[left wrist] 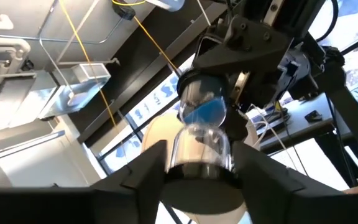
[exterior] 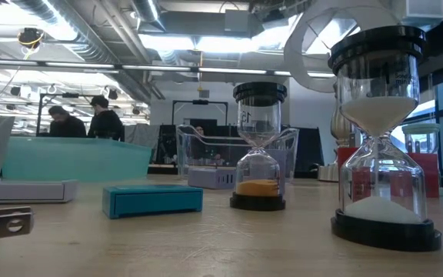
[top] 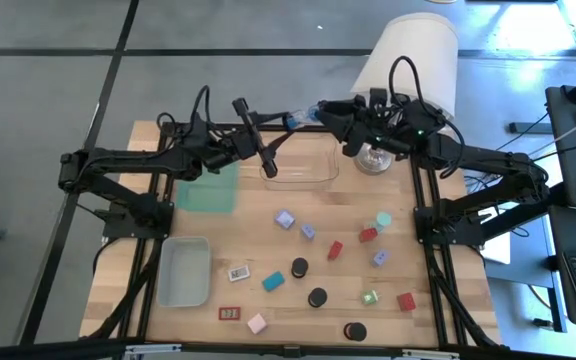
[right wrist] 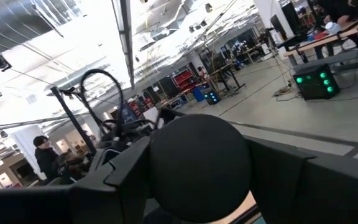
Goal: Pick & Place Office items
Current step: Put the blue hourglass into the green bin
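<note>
Above the clear tray's [top: 299,182] far rim, blue-sand hourglass [left wrist: 204,112] looks pinched at both ends, left gripper [left wrist: 197,169] narrow on one cap, right gripper [right wrist: 199,167] clamping the other; risk: either arm pulls early; glass twists, cracks or drops outside the tray.

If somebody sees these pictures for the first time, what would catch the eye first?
First, the blue-sand hourglass held in the air over the far side of the table, the left hand gripping one black cap and the right hand the other. Next, in the low view, the white-sand hourglass standing near the camera, with the orange-sand hourglass farther back.
</note>
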